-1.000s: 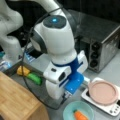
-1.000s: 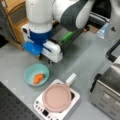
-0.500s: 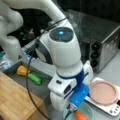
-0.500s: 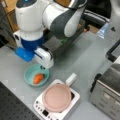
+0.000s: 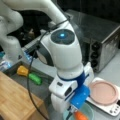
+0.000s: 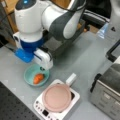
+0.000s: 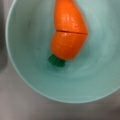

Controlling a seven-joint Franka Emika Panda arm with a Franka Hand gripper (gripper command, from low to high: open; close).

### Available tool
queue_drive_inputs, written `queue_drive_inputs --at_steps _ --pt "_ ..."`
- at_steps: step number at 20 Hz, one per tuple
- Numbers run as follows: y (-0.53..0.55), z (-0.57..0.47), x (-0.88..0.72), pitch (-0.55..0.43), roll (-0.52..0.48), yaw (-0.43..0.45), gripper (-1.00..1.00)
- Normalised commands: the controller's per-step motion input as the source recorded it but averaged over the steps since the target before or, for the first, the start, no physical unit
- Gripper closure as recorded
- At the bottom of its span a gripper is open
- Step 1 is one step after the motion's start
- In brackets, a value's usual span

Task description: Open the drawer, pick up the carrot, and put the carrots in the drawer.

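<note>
The carrot, stubby and orange with a green tip, lies loose in a teal bowl; both front views show it there. My gripper hangs just above the bowl's far rim, right over the carrot. No finger crosses the wrist view and nothing is held. The drawer stands pulled out at a front view's left, beside the wood top, with a yellow lump and a green vegetable inside.
A white cooker base with a pink plate sits next to the bowl. The silver toaster oven stands behind it, at the right edge in a front view. My arm's bulk hides much of the drawer.
The hand has shifted slightly and dropped a little at the teal bowl, ending right above the carrot. The carrot has not moved.
</note>
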Motion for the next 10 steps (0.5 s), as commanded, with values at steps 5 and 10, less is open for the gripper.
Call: queue_drive_inputs --at_steps 5,10 --pt "-0.08 -0.07 0.25 0.181 0.094 0.015 -1.0" --pt "-0.12 0.02 0.27 0.129 0.083 0.02 -1.0"
